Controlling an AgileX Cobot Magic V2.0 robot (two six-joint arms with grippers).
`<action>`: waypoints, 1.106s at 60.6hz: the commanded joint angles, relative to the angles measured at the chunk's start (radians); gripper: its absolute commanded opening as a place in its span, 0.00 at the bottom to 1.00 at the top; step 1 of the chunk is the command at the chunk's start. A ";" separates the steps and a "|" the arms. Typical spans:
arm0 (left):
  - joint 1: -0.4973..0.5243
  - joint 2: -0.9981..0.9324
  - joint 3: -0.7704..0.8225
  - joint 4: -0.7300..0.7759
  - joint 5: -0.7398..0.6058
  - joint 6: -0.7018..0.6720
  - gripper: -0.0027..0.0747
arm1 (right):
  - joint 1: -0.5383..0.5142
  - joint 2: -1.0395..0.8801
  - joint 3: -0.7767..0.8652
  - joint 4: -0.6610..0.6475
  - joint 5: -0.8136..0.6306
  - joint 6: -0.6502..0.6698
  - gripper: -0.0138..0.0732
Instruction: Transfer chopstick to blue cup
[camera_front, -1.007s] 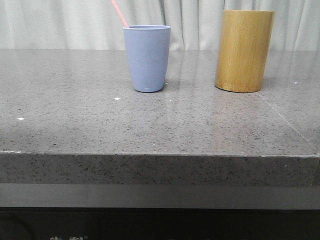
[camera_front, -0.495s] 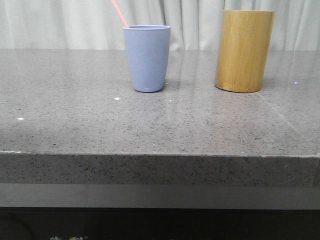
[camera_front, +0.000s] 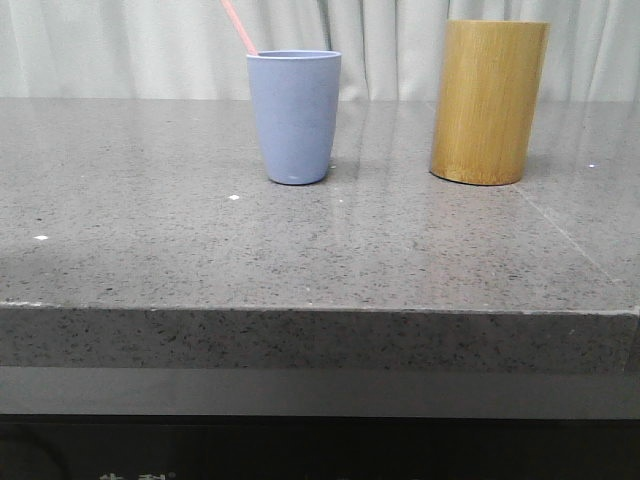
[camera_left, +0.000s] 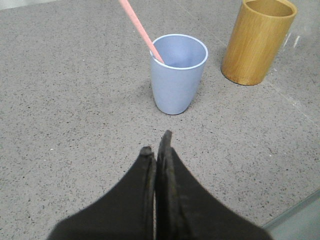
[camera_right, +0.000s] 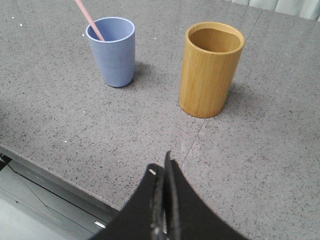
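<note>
The blue cup (camera_front: 294, 116) stands upright on the grey stone table, left of centre in the front view. A salmon-pink chopstick (camera_front: 238, 26) leans out of it to the upper left; the same chopstick (camera_left: 141, 30) rests on the rim of the blue cup (camera_left: 177, 75) in the left wrist view. My left gripper (camera_left: 156, 145) is shut and holds nothing, back from the cup over the table. My right gripper (camera_right: 163, 162) is shut and holds nothing, near the table's front edge. It sees the blue cup (camera_right: 116, 50) and chopstick (camera_right: 89, 19). Neither gripper shows in the front view.
A taller yellow-brown bamboo cylinder (camera_front: 489, 101) stands to the right of the blue cup; its open top (camera_right: 215, 40) shows nothing inside. The table's front edge (camera_front: 320, 310) runs across the front view. A pale curtain hangs behind the table.
</note>
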 joint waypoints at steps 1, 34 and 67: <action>-0.005 -0.006 -0.028 -0.004 -0.077 -0.008 0.01 | -0.005 0.001 -0.025 -0.009 -0.067 -0.001 0.08; 0.273 -0.438 0.481 -0.005 -0.469 0.000 0.01 | -0.005 0.001 -0.025 -0.009 -0.067 -0.001 0.08; 0.489 -0.910 0.891 -0.074 -0.529 0.000 0.01 | -0.005 0.004 -0.025 -0.009 -0.066 -0.001 0.08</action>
